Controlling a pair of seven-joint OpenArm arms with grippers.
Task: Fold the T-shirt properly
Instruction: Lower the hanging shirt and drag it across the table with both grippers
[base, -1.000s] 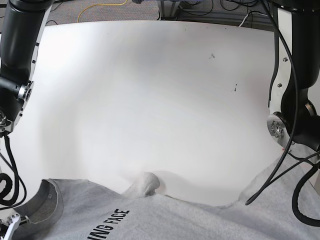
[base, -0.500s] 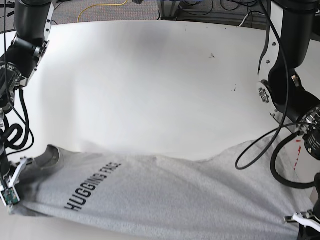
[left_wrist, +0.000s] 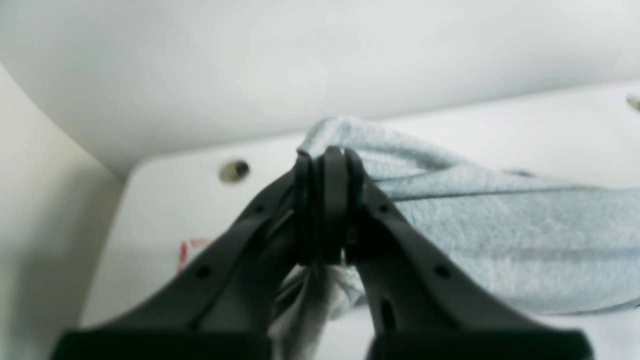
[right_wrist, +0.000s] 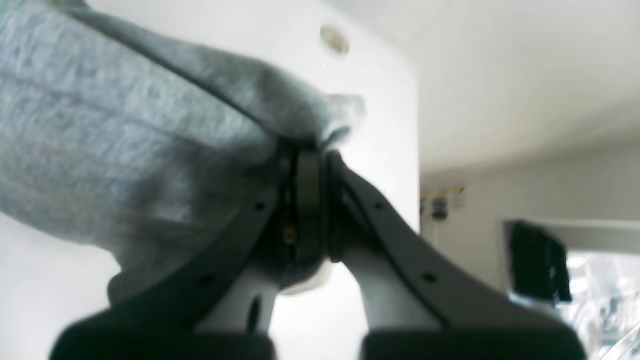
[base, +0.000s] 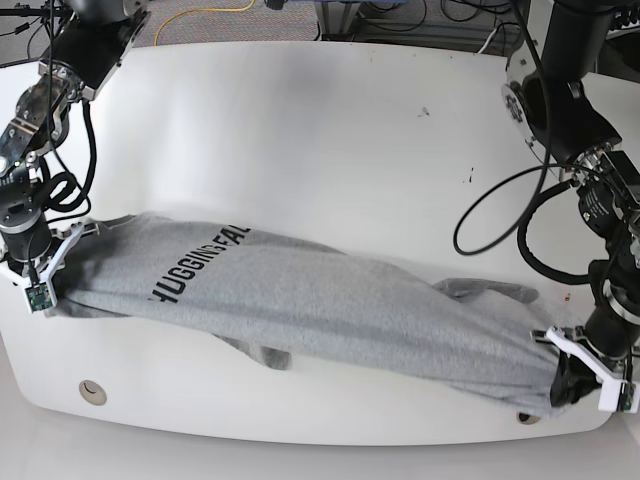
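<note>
**T-shirt held above the worktop, pinched at both ends**

Since the earlier frames the T-shirt (base: 300, 310) has been pulled up from the bottom edge of the base view and now hangs in the air, stretched in a long band across the lower half of the frame, from mid-left down to lower right.

Base view: black lettering on the grey cloth reads "HUGGING FA…", the rest lost in a fold. The right pincer (base: 40, 285), at the left edge, is clamped on the collar end; the left pincer (base: 575, 375), at lower right, is clamped on the bunched far end. The white worktop (base: 320, 150) bears two small dark marks at upper right and a round hole near its lower-left corner. Black cables loop beside both arms; a yellow cable lies on the floor at the top.

Left wrist view: the black pincer (left_wrist: 325, 200) is closed on a fold of grey fabric that trails right; a red mark shows on the worktop at lower left.

Right wrist view: the pincer (right_wrist: 307, 200) is closed on cloth bunched to its left; a blurred room lies at right.
</note>
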